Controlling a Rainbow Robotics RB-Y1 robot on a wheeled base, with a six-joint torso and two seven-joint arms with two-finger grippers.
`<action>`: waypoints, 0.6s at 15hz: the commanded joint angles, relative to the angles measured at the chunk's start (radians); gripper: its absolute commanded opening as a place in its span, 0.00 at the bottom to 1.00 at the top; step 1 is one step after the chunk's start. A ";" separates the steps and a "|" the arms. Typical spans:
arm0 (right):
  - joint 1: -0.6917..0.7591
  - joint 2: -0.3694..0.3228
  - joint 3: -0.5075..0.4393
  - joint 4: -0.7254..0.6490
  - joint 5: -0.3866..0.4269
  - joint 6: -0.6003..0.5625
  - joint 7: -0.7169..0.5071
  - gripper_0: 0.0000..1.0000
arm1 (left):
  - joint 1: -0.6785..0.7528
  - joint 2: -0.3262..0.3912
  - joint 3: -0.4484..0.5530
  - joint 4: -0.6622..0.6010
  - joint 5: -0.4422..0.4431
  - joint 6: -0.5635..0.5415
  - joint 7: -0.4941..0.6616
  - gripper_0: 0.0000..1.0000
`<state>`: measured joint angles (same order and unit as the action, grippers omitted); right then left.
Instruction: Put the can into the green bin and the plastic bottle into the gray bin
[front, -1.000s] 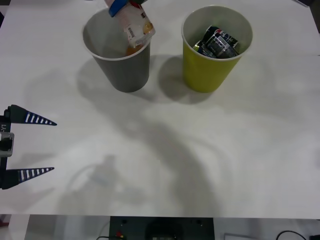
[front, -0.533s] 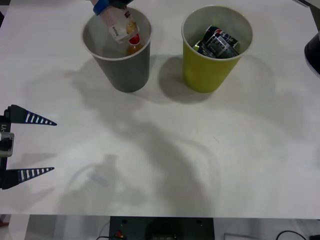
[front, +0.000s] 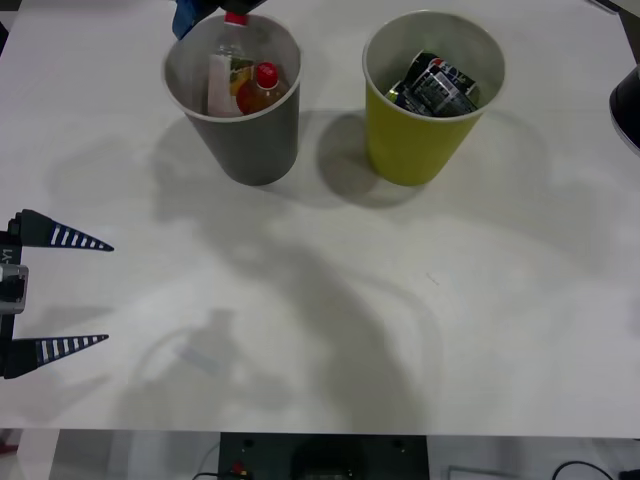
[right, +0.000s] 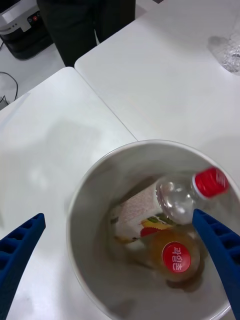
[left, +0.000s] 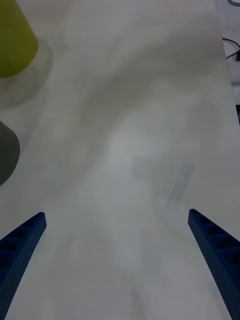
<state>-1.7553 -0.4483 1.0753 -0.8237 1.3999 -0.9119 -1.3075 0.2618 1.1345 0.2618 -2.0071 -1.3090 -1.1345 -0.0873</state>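
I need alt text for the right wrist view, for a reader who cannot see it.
The open right gripper hangs over the gray bin, looking down into it at a slant. Inside lie the plastic bottle, clear with a red cap, and an amber bottle with a red cap, on a white table.

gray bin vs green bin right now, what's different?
The gray bin is dark gray with a pale inside; the green bin is yellow-green. The gray bin holds two red-capped bottles, the plastic bottle among them; the green bin holds a crushed dark can. Both are upright, tapered, round-rimmed, similar in size.
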 joint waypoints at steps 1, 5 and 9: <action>0.000 -0.056 0.000 -0.011 -0.096 -0.056 0.074 1.00 | 0.000 0.000 0.000 0.000 0.000 0.000 0.000 0.98; 0.002 -0.167 0.000 -0.084 -0.162 -0.123 0.102 1.00 | 0.000 0.000 0.000 0.000 0.000 0.000 0.000 0.98; 0.019 -0.277 0.000 -0.178 -0.205 -0.179 0.120 1.00 | 0.000 0.000 0.000 0.000 0.000 0.000 0.000 0.98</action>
<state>-1.7429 -0.7042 1.0754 -0.9835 1.2029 -1.0839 -1.1945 0.2618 1.1345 0.2618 -2.0072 -1.3090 -1.1345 -0.0873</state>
